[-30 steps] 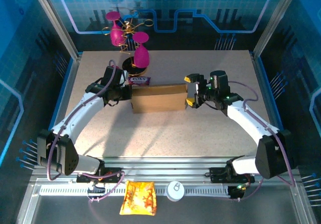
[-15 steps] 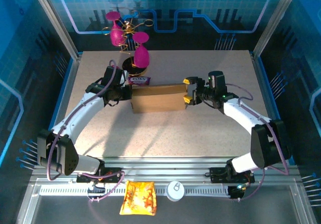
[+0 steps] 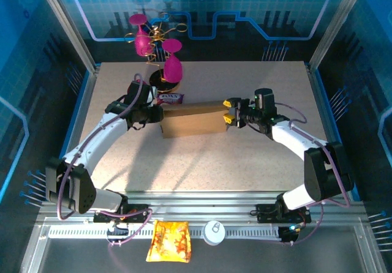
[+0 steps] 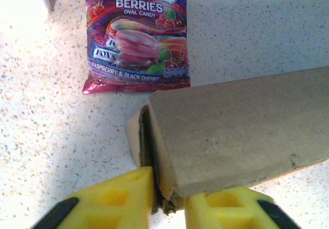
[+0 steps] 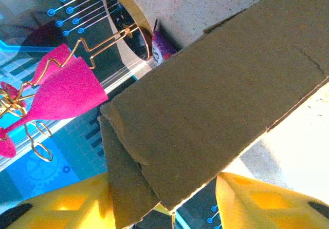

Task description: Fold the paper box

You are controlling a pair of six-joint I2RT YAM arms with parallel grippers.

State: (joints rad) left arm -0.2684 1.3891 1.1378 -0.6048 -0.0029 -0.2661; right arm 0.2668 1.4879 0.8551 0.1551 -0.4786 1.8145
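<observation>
Top external view gives us the paper box (image 3: 193,121) lying lengthwise in the middle of the table (image 3: 245,163), between both arms and just in front of a candy packet (image 3: 170,97). Our left gripper (image 3: 154,116) sits at its left end. Its fingers (image 4: 118,203) stand narrowly apart around a cardboard corner, and we cannot tell whether they pinch it. Our right gripper (image 3: 227,111) straddles the right end, fingers (image 5: 267,198) roughly half spread, with a gap beside one of them.

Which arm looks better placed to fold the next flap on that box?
Probably right: the right hand straddles a loose end flap of the paper box; the left hand hugs the opposite edge.
</observation>
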